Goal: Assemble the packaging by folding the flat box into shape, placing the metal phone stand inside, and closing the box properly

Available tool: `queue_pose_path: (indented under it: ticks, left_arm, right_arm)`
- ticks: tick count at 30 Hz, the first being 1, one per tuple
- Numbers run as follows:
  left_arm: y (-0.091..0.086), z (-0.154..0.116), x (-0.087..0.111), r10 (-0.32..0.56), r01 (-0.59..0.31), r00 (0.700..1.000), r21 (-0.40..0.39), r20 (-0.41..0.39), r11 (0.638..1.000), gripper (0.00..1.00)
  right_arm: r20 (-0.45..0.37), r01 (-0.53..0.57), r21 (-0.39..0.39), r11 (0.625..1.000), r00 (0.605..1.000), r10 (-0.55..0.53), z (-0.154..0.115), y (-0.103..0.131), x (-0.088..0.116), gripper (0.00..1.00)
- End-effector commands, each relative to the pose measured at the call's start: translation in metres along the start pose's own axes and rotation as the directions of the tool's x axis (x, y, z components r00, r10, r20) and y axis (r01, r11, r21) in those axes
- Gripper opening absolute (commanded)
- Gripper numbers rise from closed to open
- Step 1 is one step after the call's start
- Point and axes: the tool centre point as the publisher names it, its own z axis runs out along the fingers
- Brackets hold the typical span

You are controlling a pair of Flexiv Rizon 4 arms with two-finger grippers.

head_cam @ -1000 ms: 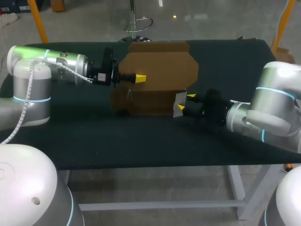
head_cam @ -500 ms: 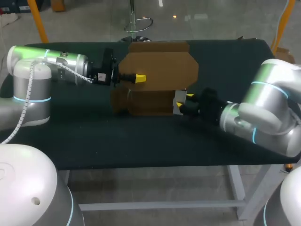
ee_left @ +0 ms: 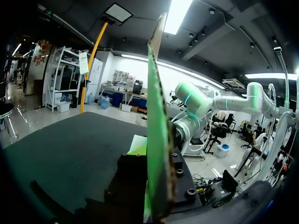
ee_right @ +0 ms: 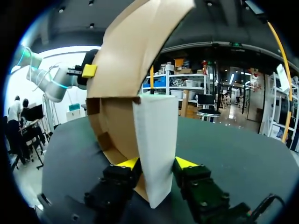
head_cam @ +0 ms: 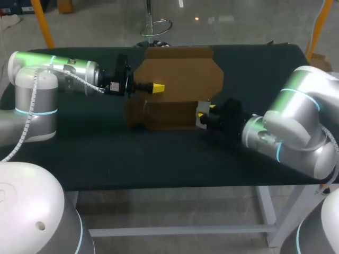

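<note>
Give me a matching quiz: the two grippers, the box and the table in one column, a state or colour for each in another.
1. left gripper
2. right gripper
3. box
4. table

A. dark surface
B. closing on the white flap
C. brown cardboard, not closed
D. shut on the lid panel

Pairs: 1-D, 2-B, 3-C, 4-A.

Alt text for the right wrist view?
The right gripper is closing on the box's white end flap, a yellow tip on each side. Beyond stands the brown cardboard box, its lid raised, with the left gripper at the lid's edge.
</note>
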Motion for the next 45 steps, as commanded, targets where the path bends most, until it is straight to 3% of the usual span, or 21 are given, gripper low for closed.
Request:
queue_pose_path:
  ticks: [1, 9, 20, 22, 24, 28, 29, 30, 31, 32, 45]
  left_arm:
    - [0.002, 0.001, 0.000, 0.000, 0.000, 1.000, -0.001, -0.001, 1.000, 0.00]
    - [0.002, 0.001, 0.000, 0.000, 0.000, 1.000, -0.001, -0.001, 1.000, 0.00]
    - [0.002, 0.001, 0.000, 0.000, 0.000, 1.000, -0.001, -0.001, 1.000, 0.00]
    - [0.002, 0.001, 0.000, 0.000, 0.000, 1.000, -0.001, -0.001, 1.000, 0.00]
    - [0.002, 0.001, 0.000, 0.000, 0.000, 1.000, -0.001, -0.001, 1.000, 0.00]
    - [0.002, 0.001, 0.000, 0.000, 0.000, 1.000, -0.001, -0.001, 1.000, 0.00]
    - [0.002, 0.001, 0.000, 0.000, 0.000, 1.000, -0.001, -0.001, 1.000, 0.22]
    - [0.002, 0.001, 0.000, 0.000, 0.000, 1.000, -0.001, -0.001, 1.000, 0.59]
    - [0.002, 0.001, 0.000, 0.000, 0.000, 1.000, -0.001, -0.001, 1.000, 0.83]
    - [0.000, 0.000, 0.002, 0.011, -0.011, 1.000, -0.006, 0.006, 1.000, 0.98]
    - [-0.025, -0.042, 0.037, 0.186, -0.171, 0.975, -0.128, 0.120, 0.977, 1.00]
  right_arm:
    - [0.251, -0.006, 0.000, 1.000, 0.968, 0.006, 0.004, 0.002, 0.003, 0.49]
    - [0.319, -0.046, 0.016, 0.999, 0.947, 0.039, 0.006, 0.001, 0.001, 0.37]
    - [0.500, -0.037, 0.077, 0.996, 0.866, -0.007, 0.008, 0.004, 0.003, 0.20]
    - [0.517, -0.036, 0.079, 0.996, 0.856, -0.010, 0.008, 0.005, 0.004, 0.14]
    - [0.529, -0.033, 0.085, 0.996, 0.849, -0.017, 0.008, 0.006, 0.004, 0.01]
    - [0.551, -0.033, 0.092, 0.995, 0.834, -0.023, 0.007, 0.007, 0.004, 0.00]
    - [0.562, -0.031, 0.096, 0.995, 0.826, -0.029, 0.006, 0.007, 0.004, 0.00]
    - [0.569, -0.028, 0.101, 0.994, 0.822, -0.035, 0.006, 0.007, 0.004, 0.00]
    - [0.569, -0.027, 0.101, 0.994, 0.822, -0.036, 0.005, 0.007, 0.004, 0.00]
    - [0.570, -0.027, 0.101, 0.995, 0.821, -0.036, 0.004, 0.007, 0.003, 0.00]
    - [0.546, -0.051, 0.100, 0.994, 0.838, -0.012, -0.010, 0.005, -0.010, 0.00]
